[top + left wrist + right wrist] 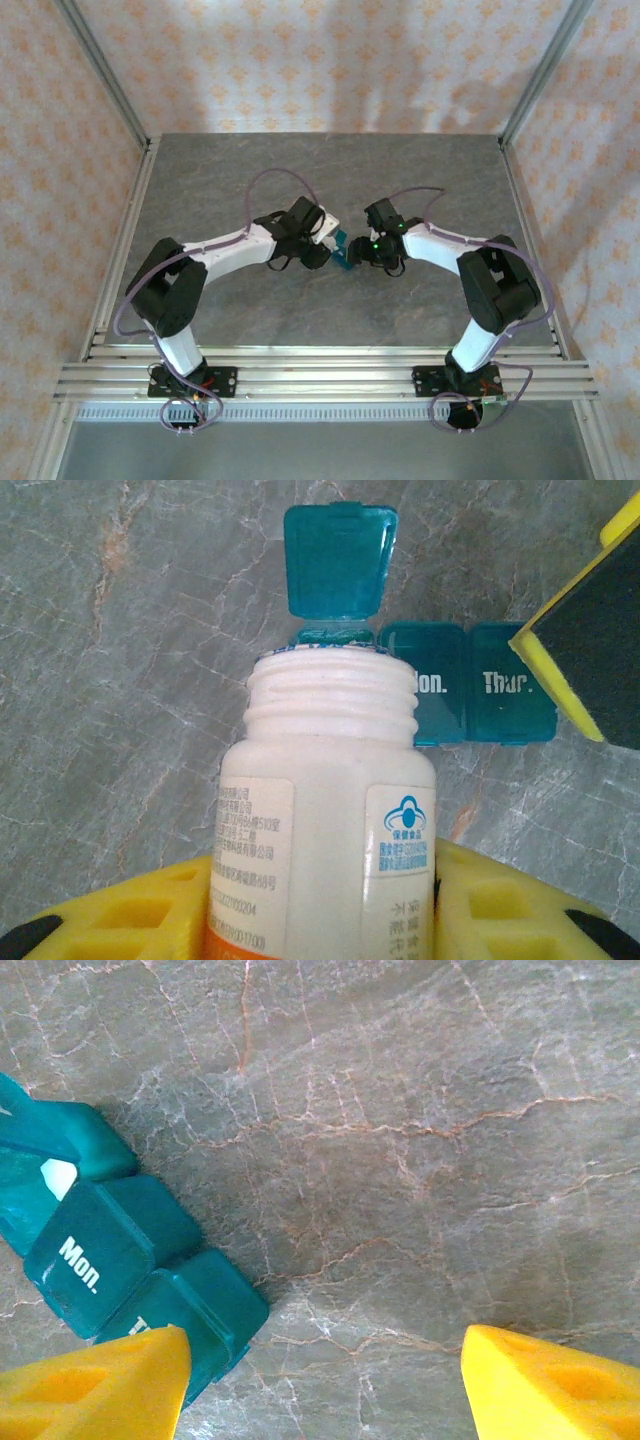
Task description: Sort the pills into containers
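1. Left wrist view: your left gripper (pixel 320 920) is clamped on a white bottle (pixel 330 780), with a yellow finger against each side of its body.
2. The bottle is uncapped. Its threaded mouth sits right at the teal pill box (pixel 470 695) and hides the near edge of the end compartment, whose lid (pixel 338 560) is flipped up and back.
3. The two compartments beside it, marked "Mon." and "Thur.", have their lids down.
4. One black, yellow-edged finger (pixel 590 630) of your right gripper (pixel 320 1380) comes in at the right of that view, just past the "Thur." end of the pill box.
5. Right wrist view: your right gripper's jaws stand apart, with mostly bare table (pixel 420 1140) between them. The pill box lies at the lower left on the table. Its "Thur." end is partly behind the fingertip on that side, and you cannot tell whether the two touch.
6. Top external view: both grippers meet near the middle of the table. The pill box is between them, and the bottle is on the left arm's side.
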Controlling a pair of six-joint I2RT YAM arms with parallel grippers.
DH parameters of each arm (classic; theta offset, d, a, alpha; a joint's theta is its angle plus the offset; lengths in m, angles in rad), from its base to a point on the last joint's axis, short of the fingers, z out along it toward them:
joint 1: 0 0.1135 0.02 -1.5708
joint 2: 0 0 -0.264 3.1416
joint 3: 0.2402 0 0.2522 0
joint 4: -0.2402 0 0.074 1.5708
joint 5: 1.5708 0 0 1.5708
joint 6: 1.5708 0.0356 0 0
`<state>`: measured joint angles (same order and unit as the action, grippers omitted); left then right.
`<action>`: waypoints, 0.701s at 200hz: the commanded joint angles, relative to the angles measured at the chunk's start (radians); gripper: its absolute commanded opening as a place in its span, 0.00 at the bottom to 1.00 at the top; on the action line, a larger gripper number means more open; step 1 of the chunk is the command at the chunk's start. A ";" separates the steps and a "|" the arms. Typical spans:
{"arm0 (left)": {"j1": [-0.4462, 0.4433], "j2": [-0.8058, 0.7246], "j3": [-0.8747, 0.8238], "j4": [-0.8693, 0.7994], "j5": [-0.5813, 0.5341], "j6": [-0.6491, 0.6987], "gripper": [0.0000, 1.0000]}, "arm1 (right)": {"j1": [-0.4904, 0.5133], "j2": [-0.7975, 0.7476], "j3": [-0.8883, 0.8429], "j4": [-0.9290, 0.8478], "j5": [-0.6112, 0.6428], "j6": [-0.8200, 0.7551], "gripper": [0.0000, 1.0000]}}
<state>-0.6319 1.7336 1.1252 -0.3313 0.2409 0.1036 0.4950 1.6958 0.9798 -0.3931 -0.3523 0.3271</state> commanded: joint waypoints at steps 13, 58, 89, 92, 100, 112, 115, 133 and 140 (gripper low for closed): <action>0.024 -0.090 -0.093 0.225 0.061 -0.050 0.00 | 0.007 0.005 0.046 -0.064 0.053 -0.021 0.72; 0.044 -0.197 -0.218 0.454 0.091 -0.075 0.00 | 0.005 -0.059 0.108 -0.140 0.080 -0.032 0.73; 0.052 -0.258 -0.289 0.612 0.101 -0.082 0.00 | -0.018 -0.101 0.148 -0.196 0.110 -0.045 0.73; 0.053 -0.263 -0.294 0.628 0.103 -0.082 0.00 | -0.024 -0.105 0.153 -0.201 0.114 -0.046 0.73; 0.055 -0.275 -0.305 0.667 0.109 -0.082 0.00 | -0.036 -0.117 0.161 -0.212 0.123 -0.045 0.73; 0.057 -0.290 -0.323 0.728 0.115 -0.089 0.00 | -0.058 -0.132 0.172 -0.231 0.131 -0.046 0.73; 0.057 -0.294 -0.328 0.744 0.115 -0.089 0.00 | -0.065 -0.135 0.173 -0.236 0.133 -0.045 0.73; 0.060 -0.307 -0.362 0.857 0.124 -0.091 0.00 | -0.096 -0.154 0.187 -0.265 0.156 -0.039 0.73; 0.059 -0.309 -0.375 0.909 0.124 -0.093 0.00 | -0.106 -0.159 0.191 -0.275 0.166 -0.037 0.73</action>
<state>-0.5819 1.4605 0.7895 0.3401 0.3428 0.0250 0.4229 1.5745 1.1381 -0.5842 -0.2562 0.2974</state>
